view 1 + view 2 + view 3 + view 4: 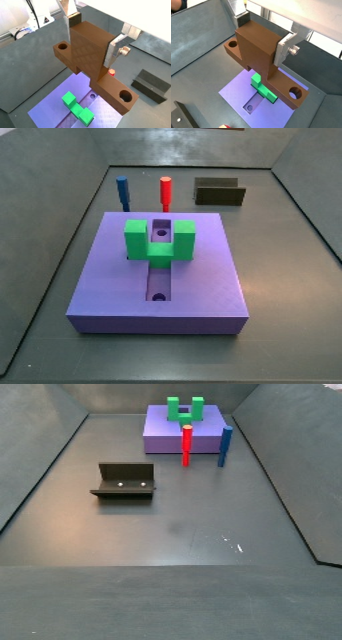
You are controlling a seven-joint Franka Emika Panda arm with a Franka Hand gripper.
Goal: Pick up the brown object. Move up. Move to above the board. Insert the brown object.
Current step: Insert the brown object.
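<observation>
Pincer (90, 42) clamped on the brown object (90, 55), held above the board (238, 95) in both wrist views. Green U-shaped block (158, 240) sits on the board, straddling its slot.

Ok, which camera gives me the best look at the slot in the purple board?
A side view: it looks down on the whole board, with the slot running lengthwise, its holes open and the green block straddling it. The other side view shows the board small and far off. In both wrist views the brown bar, held in the claw, hides much of it.
</observation>
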